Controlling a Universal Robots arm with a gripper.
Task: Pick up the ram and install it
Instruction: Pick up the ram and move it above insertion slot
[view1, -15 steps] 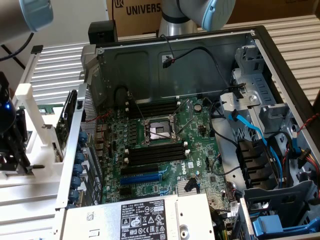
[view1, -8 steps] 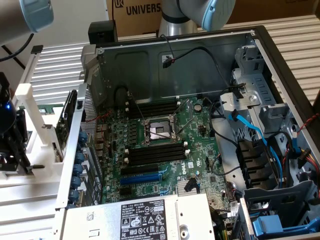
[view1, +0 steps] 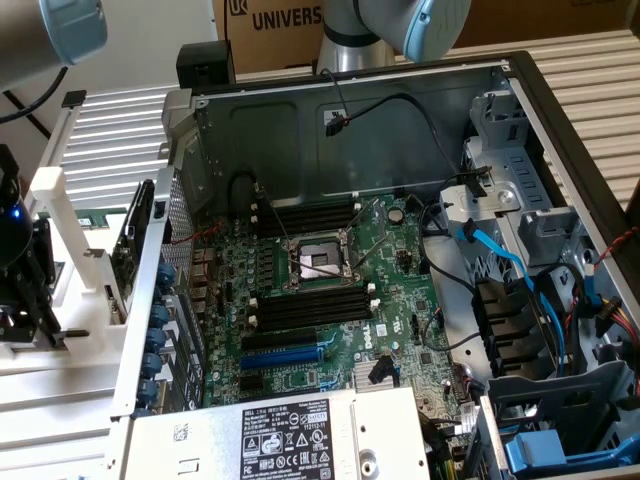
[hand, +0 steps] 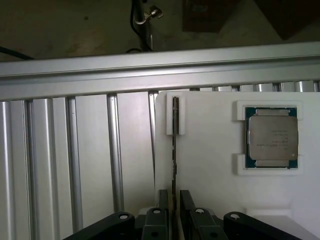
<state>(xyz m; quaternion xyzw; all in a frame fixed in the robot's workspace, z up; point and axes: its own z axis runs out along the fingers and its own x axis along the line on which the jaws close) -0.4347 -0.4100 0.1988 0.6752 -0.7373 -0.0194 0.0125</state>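
Computer case (view1: 520, 90) lies open on its side with the motherboard (view1: 400, 260) facing up. Its empty black memory slots (view1: 300, 305) beside the processor socket (view1: 315, 262) have clear room above them. Outside the case wall, toward the exterior view's left, a white holder (hand: 210, 190) sits on the ribbed aluminium table (hand: 75, 165). The ram (hand: 174, 145) stands on edge in a notch close to the holder's edge, well apart from the processor chip (hand: 271, 138) in its own recess. The gripper (hand: 174, 194) straddles the ram, fingers (hand: 163, 205) parted, with a thin gap showing on each side.
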